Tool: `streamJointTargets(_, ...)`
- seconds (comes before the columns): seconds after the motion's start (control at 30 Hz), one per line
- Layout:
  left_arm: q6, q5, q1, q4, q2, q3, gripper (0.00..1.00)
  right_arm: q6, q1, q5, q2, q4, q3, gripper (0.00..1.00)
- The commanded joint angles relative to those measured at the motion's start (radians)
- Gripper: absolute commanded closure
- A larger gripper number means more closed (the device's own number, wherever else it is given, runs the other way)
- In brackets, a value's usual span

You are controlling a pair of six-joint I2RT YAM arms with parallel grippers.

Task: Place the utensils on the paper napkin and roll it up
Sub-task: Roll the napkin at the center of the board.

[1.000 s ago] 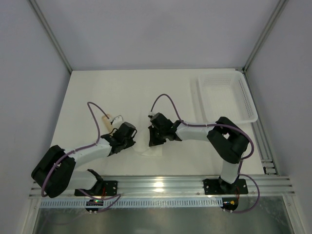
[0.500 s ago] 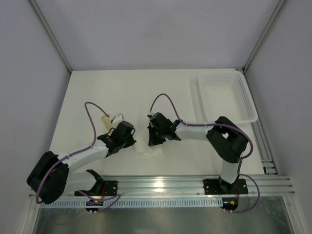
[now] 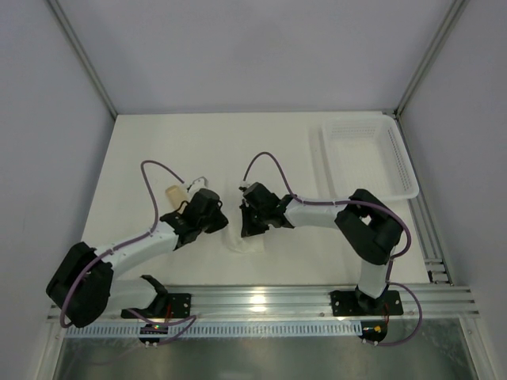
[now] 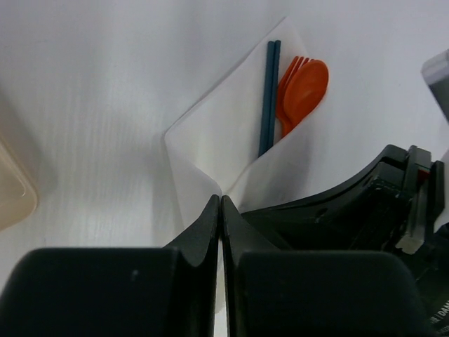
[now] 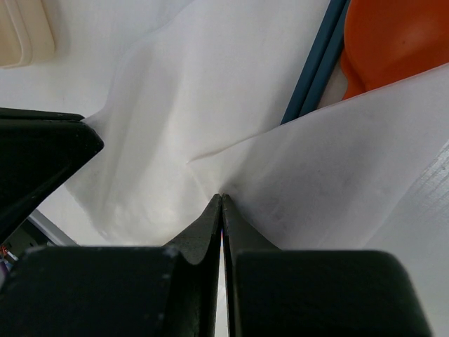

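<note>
The white paper napkin (image 4: 224, 133) lies on the table with one flap folded over the lower part of the utensils. These are an orange spoon and fork (image 4: 303, 91) and a pair of dark blue chopsticks (image 4: 268, 98), also in the right wrist view (image 5: 319, 63). My left gripper (image 4: 221, 200) is shut on the napkin's near corner. My right gripper (image 5: 222, 198) is shut on the folded flap (image 5: 337, 168). In the top view both grippers, the left (image 3: 220, 225) and the right (image 3: 247, 228), meet over the napkin (image 3: 242, 245) and hide the utensils.
A beige rounded container (image 3: 173, 193) sits just left of the left gripper, also at the left wrist view's edge (image 4: 10, 189). A white mesh basket (image 3: 368, 154) stands at the back right. The aluminium rail (image 3: 261, 299) runs along the near edge.
My left gripper has moved right and a little farther back, toward the right gripper, drawing the napkin narrower. The beige container is more exposed. The right arm has barely moved.
</note>
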Motion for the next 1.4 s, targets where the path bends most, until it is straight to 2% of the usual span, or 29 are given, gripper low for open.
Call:
streamJointTargets(0.0,0.002,0.027,0.003,0.061,0.013,0.055,1.0,-0.025,0.005,0.039,0.045,-0.027,0.001,0.96)
streamJointTargets(0.47,-0.052,0.064,0.002,0.11,-0.002,0.027,1.0,-0.032,0.005,0.037,0.047,-0.041,0.011,0.96)
streamJointTargets(1.37,-0.055,0.039,0.002,0.097,-0.045,-0.043,1.0,-0.087,0.005,0.071,-0.087,-0.118,0.097,0.96)
